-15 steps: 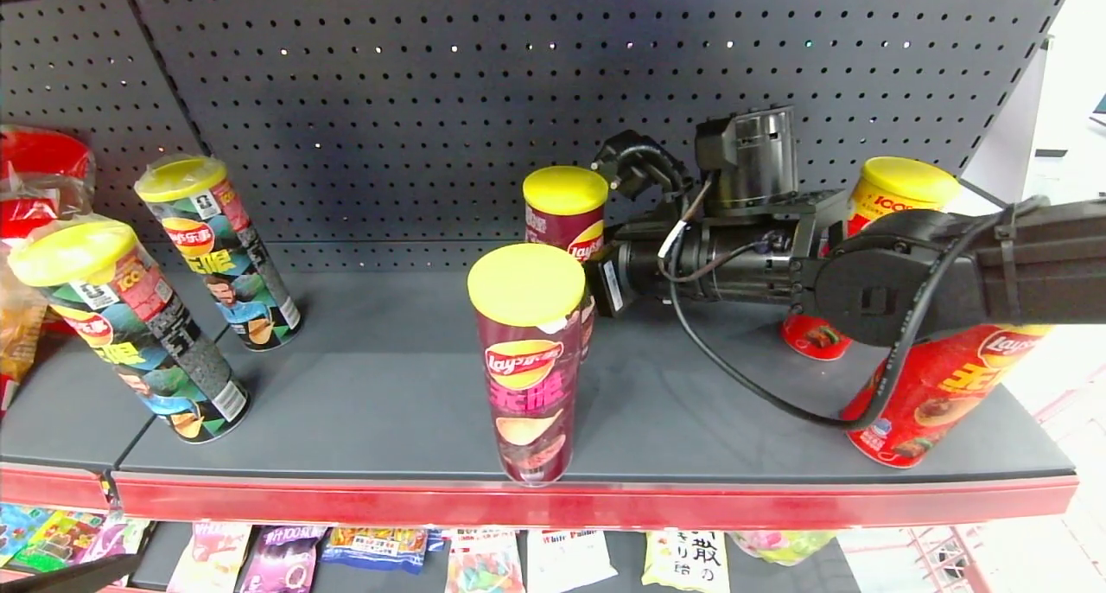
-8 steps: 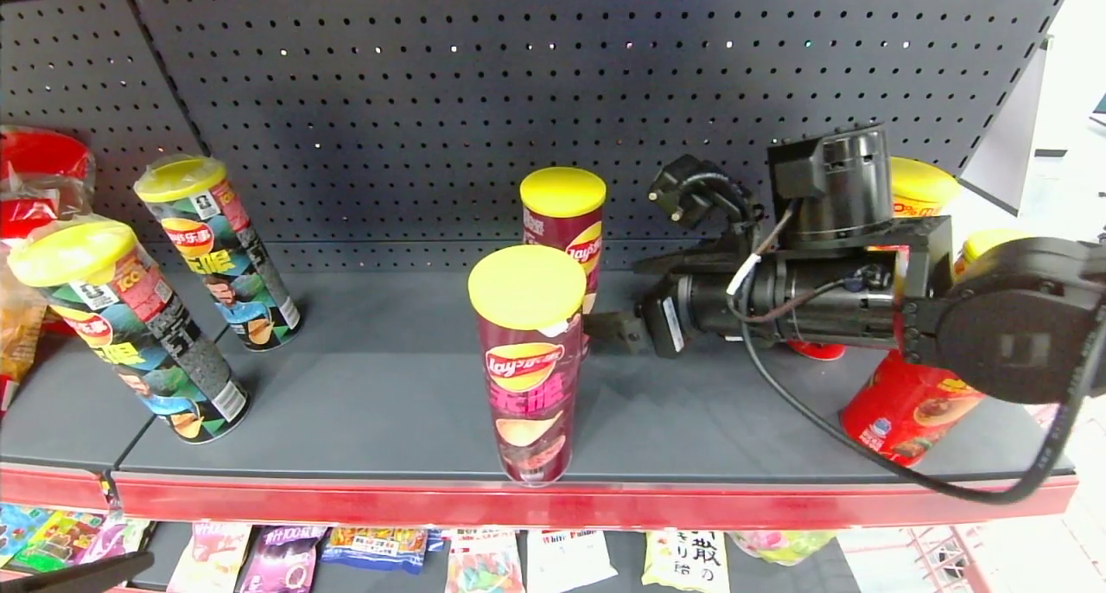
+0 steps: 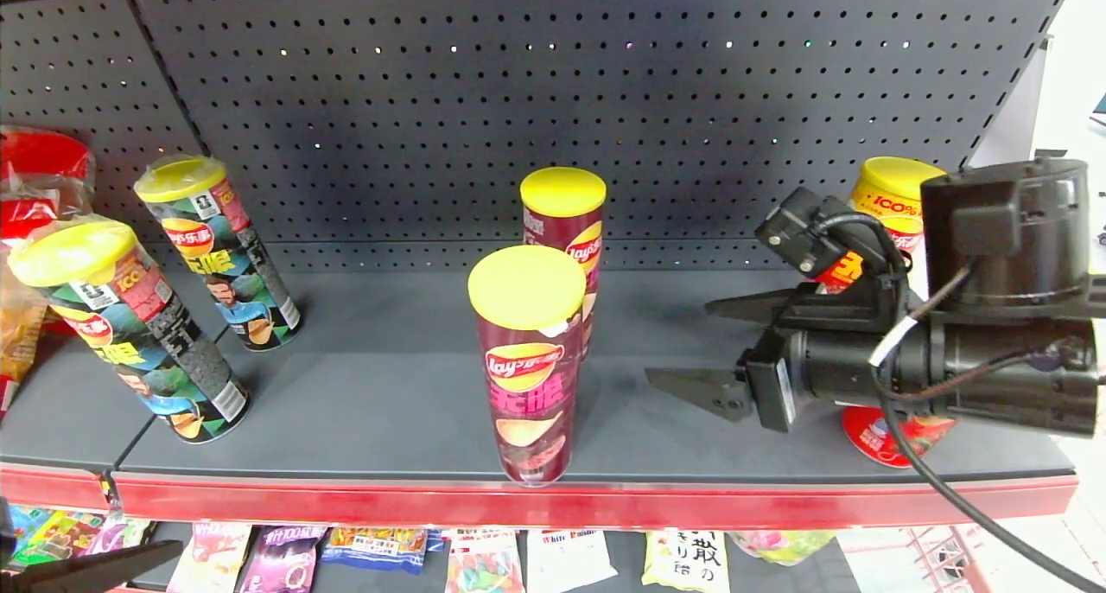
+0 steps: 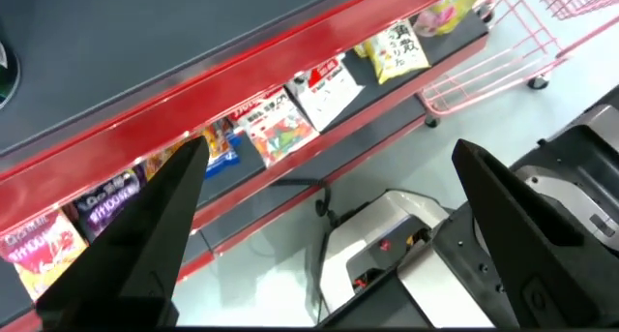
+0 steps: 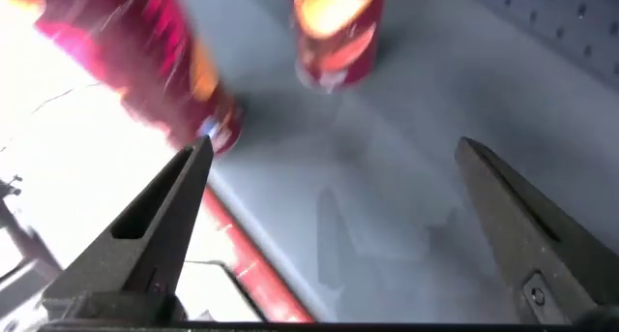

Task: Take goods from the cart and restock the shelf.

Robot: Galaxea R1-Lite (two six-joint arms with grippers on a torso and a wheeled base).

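Shelf [image 3: 363, 377] carries two maroon chip cans upright mid-span, front can [image 3: 527, 377] at the front edge and rear can [image 3: 566, 221] just behind it toward the back panel; red cans [image 3: 894, 197] stand at the right end, multicoloured cans [image 3: 216, 247] toward the left end. Right gripper [image 3: 678, 341] hangs over the shelf between the maroon and red cans, jaws wide apart, nothing held, tips clear of the maroon pair. Left gripper [image 4: 329, 226] sits below the shelf's red front edge near the snack bags [image 4: 290, 129] on the lower tier, jaws spread, empty.
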